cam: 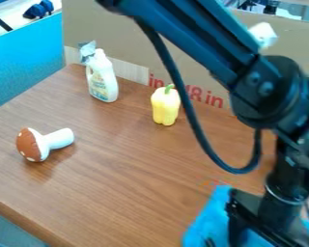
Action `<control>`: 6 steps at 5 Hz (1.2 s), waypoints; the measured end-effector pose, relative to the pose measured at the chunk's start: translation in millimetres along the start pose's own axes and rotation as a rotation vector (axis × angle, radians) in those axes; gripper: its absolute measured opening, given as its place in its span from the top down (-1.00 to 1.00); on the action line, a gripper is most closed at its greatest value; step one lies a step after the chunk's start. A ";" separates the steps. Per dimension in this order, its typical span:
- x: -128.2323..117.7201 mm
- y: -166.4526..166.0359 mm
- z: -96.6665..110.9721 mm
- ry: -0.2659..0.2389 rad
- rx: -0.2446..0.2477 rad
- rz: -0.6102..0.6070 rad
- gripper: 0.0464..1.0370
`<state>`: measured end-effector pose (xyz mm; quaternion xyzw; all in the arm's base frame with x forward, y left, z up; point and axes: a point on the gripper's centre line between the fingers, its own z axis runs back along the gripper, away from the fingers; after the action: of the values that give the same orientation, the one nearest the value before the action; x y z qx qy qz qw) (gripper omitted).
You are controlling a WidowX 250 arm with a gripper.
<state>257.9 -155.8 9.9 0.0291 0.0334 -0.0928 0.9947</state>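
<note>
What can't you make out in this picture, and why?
All in the camera view:
- Bright blue cloth: partly hidden behind the black robot arm, cut off by the bottom edge.
- Whether the black end effector grips it: contact hidden.
- White plastic spray bottle: label print too small.

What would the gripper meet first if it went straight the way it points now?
Most likely the blue cloth on the wooden table: the gripper points down over it at the lower right. Whether they already touch is unclear from this angle.
</note>
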 end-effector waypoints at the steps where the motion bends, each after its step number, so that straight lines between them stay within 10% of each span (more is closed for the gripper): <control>1: -0.1 62.7 2.2 -0.005 0.062 0.072 -0.93; 4: -39.1 186.8 6.3 0.030 0.129 0.317 -0.93; 5: -42.4 187.6 13.5 -0.040 0.087 0.320 -0.93; 6: -31.8 182.1 42.8 -0.214 0.022 0.287 -0.93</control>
<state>263.3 25.9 64.3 0.0342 -0.0779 0.0473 0.9952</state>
